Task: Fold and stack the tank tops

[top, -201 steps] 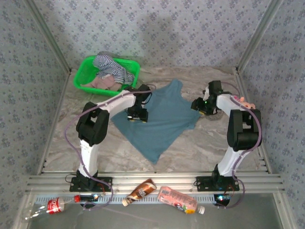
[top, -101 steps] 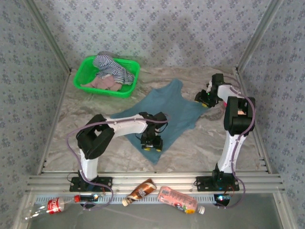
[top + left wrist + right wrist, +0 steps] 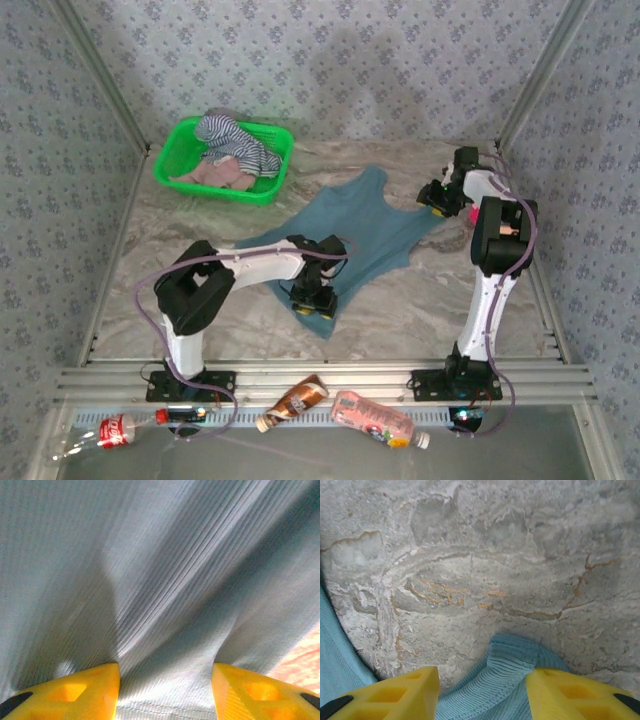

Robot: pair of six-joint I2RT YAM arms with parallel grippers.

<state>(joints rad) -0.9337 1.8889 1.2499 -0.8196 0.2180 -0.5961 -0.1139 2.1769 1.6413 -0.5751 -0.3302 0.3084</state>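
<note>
A teal top (image 3: 372,232) lies spread flat mid-table, while the striped top (image 3: 235,140) and pink top (image 3: 215,175) sit heaped in a basket (image 3: 175,150) at 10 o'clock. The left gripper (image 3: 315,303) stands over bunched hem at the teal top's 7 o'clock corner, and the right gripper (image 3: 440,197) stands around a strap at 2 o'clock, fingers part-closed. The ribbed cloth looks light, limp and stretchy, so corners and straps seem the surest holds.
</note>
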